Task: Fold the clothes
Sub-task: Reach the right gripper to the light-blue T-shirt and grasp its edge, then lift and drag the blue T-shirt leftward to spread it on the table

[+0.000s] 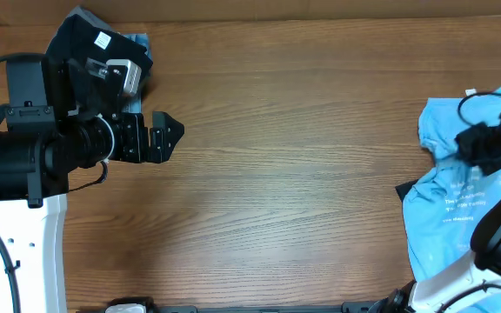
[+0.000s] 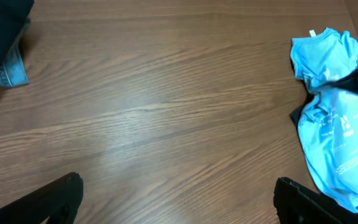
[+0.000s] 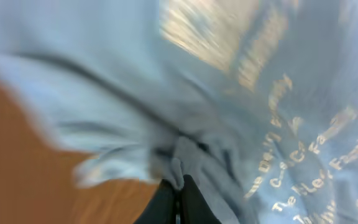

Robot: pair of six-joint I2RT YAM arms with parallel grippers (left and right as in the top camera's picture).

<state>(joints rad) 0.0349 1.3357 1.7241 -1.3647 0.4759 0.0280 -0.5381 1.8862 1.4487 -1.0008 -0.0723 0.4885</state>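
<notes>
We've got the right claw point(image 3: 178, 198) pinched shut on the shirt point(image 1: 455, 196) at the worktop's point(image 1: 303, 174) right edge — likely to drag it centre. The left claw point(image 1: 169, 137) gapes empty far left — out of the way.

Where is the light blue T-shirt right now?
In the overhead view the light blue T-shirt lies crumpled at the right edge of the table, under the right tool, which pinches its fabric; the dark clothes sit far left.
</notes>
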